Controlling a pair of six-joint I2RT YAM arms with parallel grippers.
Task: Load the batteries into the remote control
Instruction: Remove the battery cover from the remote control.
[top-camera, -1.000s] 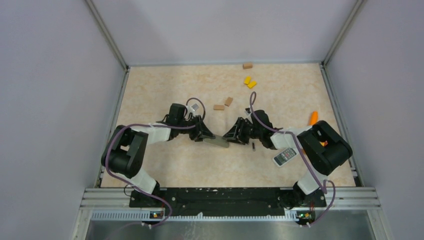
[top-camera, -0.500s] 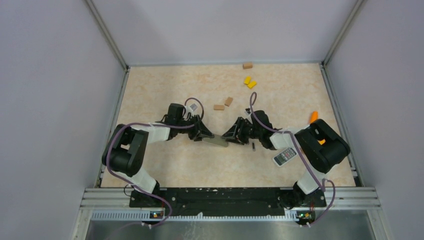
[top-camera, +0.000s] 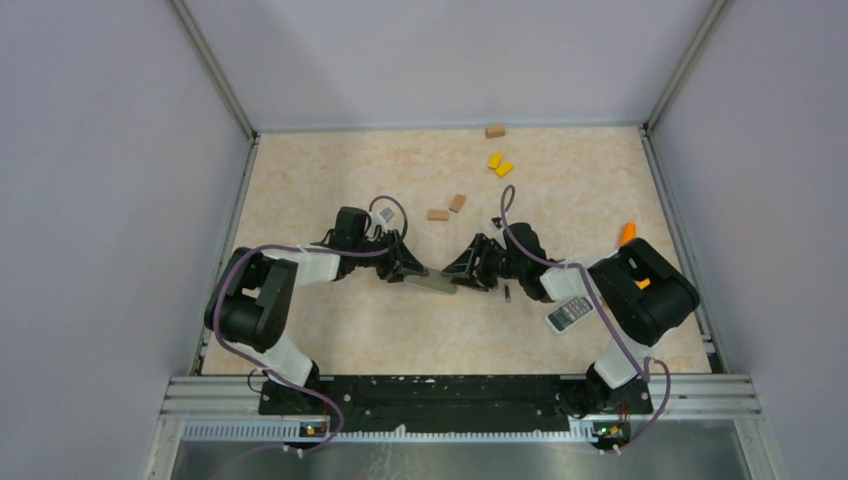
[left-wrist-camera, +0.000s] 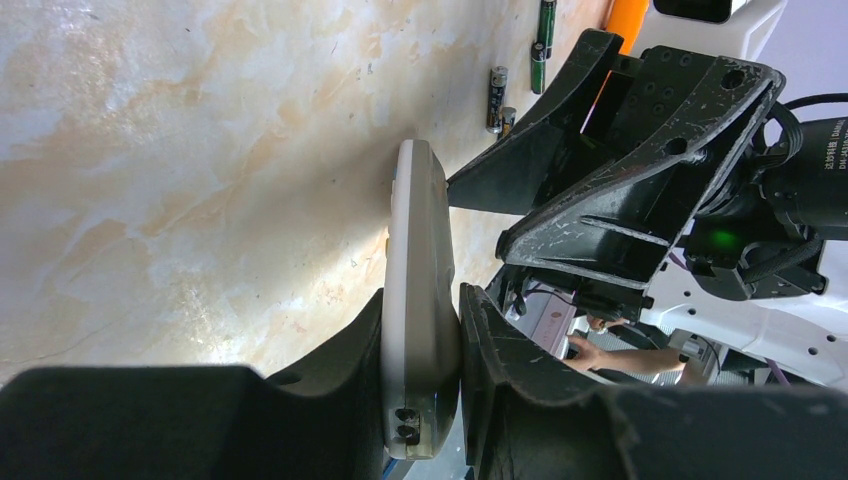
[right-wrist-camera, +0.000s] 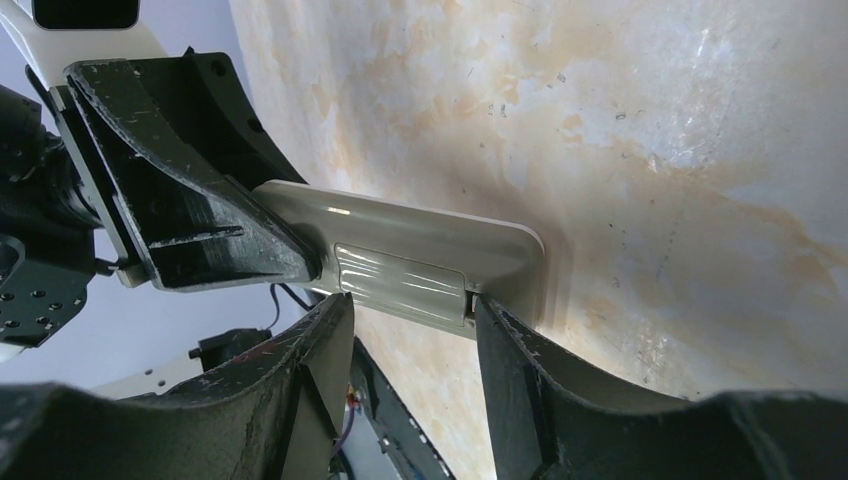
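Observation:
A grey remote control (top-camera: 432, 283) is held above the middle of the table. My left gripper (top-camera: 410, 268) is shut on one end of it, and in the left wrist view the remote control (left-wrist-camera: 420, 250) sits squeezed between both fingers of that gripper (left-wrist-camera: 422, 295). My right gripper (top-camera: 462, 272) meets the other end. In the right wrist view its jaws (right-wrist-camera: 410, 305) stand apart, the tips on either side of the ribbed battery cover (right-wrist-camera: 400, 278). Thin dark batteries (left-wrist-camera: 496, 85) lie loose on the table behind the right gripper, and one battery (top-camera: 507, 293) shows from above.
A second remote with buttons (top-camera: 570, 313) lies by the right arm's elbow. An orange object (top-camera: 627, 234) sits near the right wall. Brown blocks (top-camera: 437, 214) and yellow blocks (top-camera: 498, 164) lie further back. Walls enclose the table on three sides.
The right gripper's jaws have spread a little wider at the remote's end, and the right arm's elbow shifted slightly. The left gripper and the remote have not moved.

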